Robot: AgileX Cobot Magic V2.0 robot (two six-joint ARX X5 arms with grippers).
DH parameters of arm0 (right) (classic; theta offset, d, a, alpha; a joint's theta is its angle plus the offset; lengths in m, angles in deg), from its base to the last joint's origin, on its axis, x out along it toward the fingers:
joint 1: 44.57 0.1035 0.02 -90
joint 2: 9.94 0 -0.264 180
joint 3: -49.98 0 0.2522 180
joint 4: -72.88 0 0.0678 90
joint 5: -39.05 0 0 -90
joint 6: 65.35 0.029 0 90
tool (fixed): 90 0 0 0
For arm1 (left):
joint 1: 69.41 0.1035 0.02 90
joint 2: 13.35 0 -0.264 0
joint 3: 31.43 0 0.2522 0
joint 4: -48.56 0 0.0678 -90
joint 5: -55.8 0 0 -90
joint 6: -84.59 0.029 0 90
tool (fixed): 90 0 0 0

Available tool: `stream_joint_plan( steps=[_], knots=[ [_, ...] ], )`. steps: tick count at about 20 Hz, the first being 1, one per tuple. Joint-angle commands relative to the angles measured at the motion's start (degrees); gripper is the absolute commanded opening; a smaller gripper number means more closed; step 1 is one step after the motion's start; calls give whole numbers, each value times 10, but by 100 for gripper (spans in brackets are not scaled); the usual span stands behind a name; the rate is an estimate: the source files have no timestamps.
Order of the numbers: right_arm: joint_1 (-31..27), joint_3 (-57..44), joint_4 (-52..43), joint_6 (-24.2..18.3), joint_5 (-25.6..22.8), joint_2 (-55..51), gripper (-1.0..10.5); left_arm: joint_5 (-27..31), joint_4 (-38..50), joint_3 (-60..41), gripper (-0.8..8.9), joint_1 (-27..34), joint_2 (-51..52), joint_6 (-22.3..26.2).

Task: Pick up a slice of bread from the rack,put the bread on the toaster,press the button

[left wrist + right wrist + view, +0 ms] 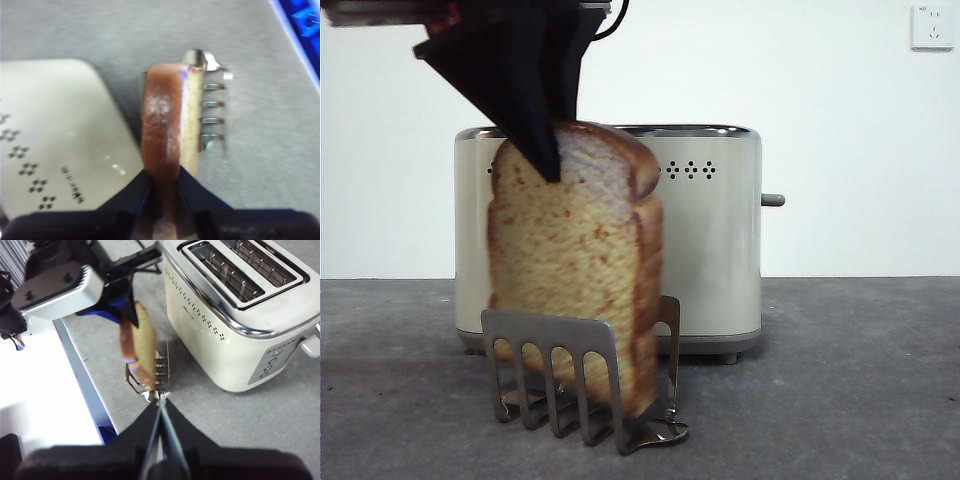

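Note:
The slice of bread [575, 270] stands upright with its lower part between the plates of the rack [555, 350], in front of the toaster [710, 250]. My left gripper [162, 175] comes down from above and is shut on the slice of bread [162, 125] at its domed crust; the front view shows it as a dark wedge [555, 165]. The rack [212, 105] shows beside the slice. The button [772, 200] sticks out of the toaster's right side. My right gripper [161, 396] is shut and empty, near the rack [160, 367], with the toaster [225, 340] and its two open slots beyond.
A white wall socket [931, 27] is at the top right of the wall. A blue strip [85, 375] runs along the table's edge in front of the rack, with a bright white surface beyond it. Grey tabletop lies to the right of the toaster.

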Motion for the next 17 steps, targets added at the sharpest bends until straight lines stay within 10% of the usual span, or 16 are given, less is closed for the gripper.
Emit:
stream_joint_plan(
  steps=[1,17],
  knots=[
    [1,2,-2,3,4,-1,-4,-4,-4,-2,-9,-2,19,6],
    [1,2,0,16,-5,-1,-4,30,-68,226,-8,-2,83,-225]
  ],
)
